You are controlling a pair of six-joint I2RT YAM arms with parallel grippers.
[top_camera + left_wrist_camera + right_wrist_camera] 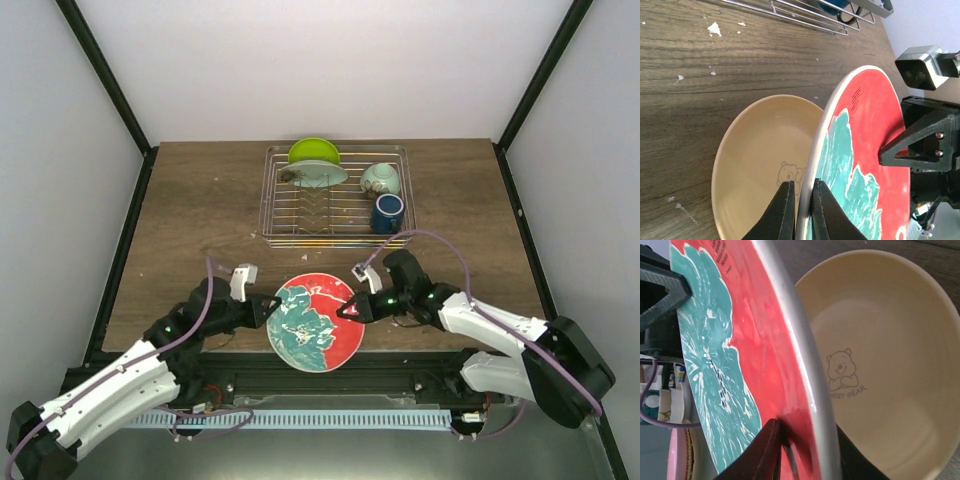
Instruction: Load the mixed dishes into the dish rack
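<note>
Red round plate with teal floral pattern (316, 323), tilted up near the front edge of brown wooden table (190, 230), above peach-tan bear-printed bowl (760, 160). Clamped at opposite rim points by left gripper (272, 306) and right gripper (350, 308), both narrow. Probably best: hold both grips level, carry toward silver wire dish rack (266, 200), slot upright between free dividers (312, 212).

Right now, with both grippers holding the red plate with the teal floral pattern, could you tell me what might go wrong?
1. The left gripper and right gripper pinch only the rim of the red plate; a slip could drop it onto the peach-tan bowl beneath.
2. The silver wire dish rack holds a lime-green plate, pale bowl and dark-blue mug, which the plate might knock.
</note>
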